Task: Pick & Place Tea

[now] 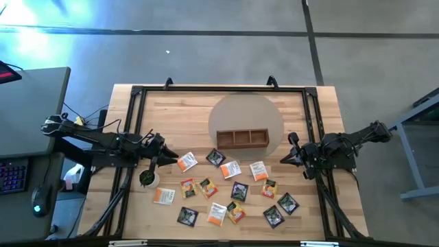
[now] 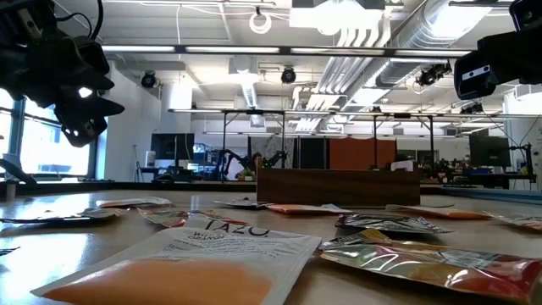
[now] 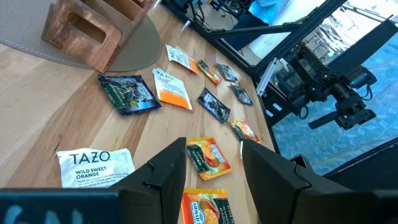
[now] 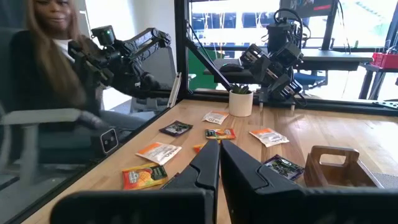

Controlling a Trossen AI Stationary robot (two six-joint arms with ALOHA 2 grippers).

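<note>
tea packets (image 1: 226, 189) are a mix: white with an orange bottom half, black with greenish print, and yellow-orange ones. tray (image 1: 241, 138) is brown wood on a grey round mat (image 1: 243, 110), table (image 1: 171, 110) is pale wood, both arms dark

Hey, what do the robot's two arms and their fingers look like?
Both arms are black, jointed and boxy, with thin cables trailing near the left one. The left gripper has two broad, flat, matte black fingers; the right gripper has the same dark wedge-shaped fingers. No markings show.
</note>
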